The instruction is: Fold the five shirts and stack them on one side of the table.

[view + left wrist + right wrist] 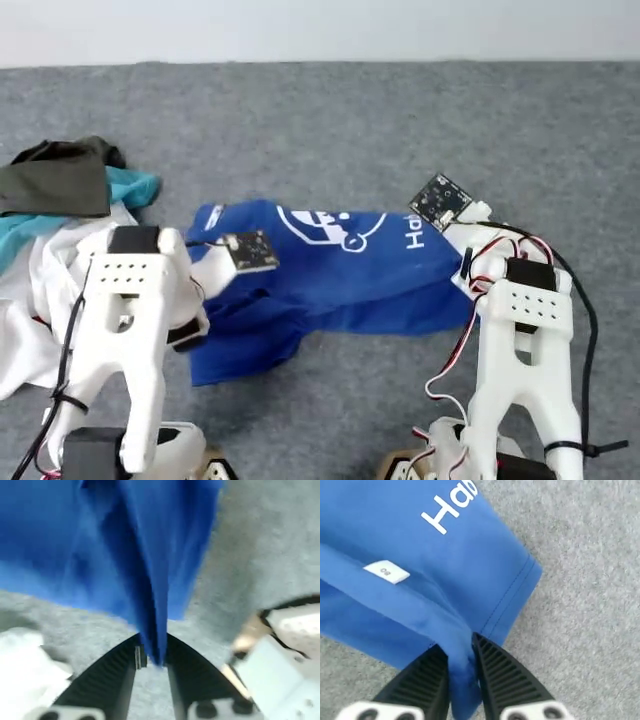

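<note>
- Blue shirt [340, 275] lies rumpled on your grey table [330, 120], print up.
- Your left gripper [152, 652] pinches a fold of it.
- Your right gripper [459, 650] clamps its hem edge.
- Other shirts [60, 200] heap at the table's left.

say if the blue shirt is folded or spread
Partly folded: blue shirt doubled over, left gripper and right gripper pinching it.

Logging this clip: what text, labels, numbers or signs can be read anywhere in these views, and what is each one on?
White lettering on the blue shirt: cut off at the picture's edge in the right wrist view, sideways and tiny in the high view; no whole word reads.
White tag sewn on the shirt: two small characters, too blurred to read surely.
White emblem on the shirt: a drawing; any words in it are too small.
</note>
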